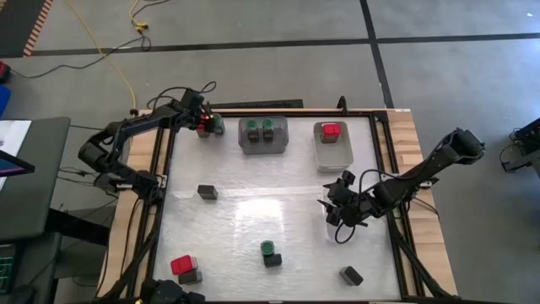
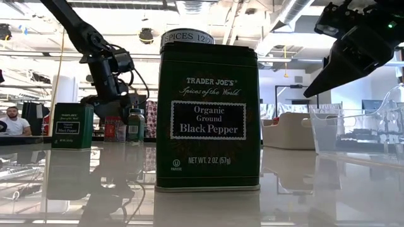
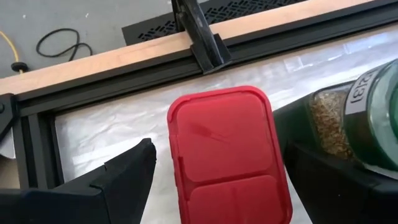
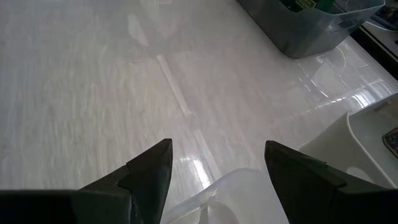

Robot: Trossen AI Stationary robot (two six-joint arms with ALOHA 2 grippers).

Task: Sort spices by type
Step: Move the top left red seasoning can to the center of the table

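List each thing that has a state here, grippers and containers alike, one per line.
left gripper: open, fingers either side of the red-topped box, not clamped
red-topped box: upright, lid shut, beside a green-lidded jar
right gripper: open, empty, above the table
grey tray: holds two green-lidded jars
off-white tray: holds one red-topped box
black pepper tin: upright, closed

Table surface (image 1: 253, 211): pale white, glossy. Frame (image 1: 278, 111): black, on light wood. Far-left container (image 3: 227, 155): red lid. Adjacent jar (image 3: 373, 118): green lid, brown contents. Centre tin (image 2: 208, 113): dark green, white lettering. Far tray (image 1: 263, 143): grey. Grippers: black.
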